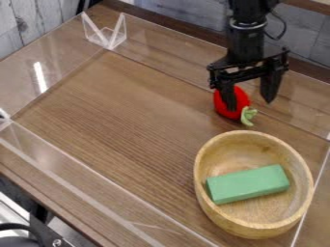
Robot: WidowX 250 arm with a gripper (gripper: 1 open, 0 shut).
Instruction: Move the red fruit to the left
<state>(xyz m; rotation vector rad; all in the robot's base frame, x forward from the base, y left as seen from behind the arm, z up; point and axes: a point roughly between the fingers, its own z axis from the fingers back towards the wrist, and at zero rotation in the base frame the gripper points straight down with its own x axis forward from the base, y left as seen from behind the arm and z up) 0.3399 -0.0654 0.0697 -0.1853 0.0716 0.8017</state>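
The hand (249,78), fingers apart, is lining up around the red fruit (233,100) near the surface's (116,121) right edge; next, centre, lower and close.

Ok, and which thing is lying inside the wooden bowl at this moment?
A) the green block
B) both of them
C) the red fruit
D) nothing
A: the green block lies inside the wooden bowl, while the red fruit is on the table outside it.
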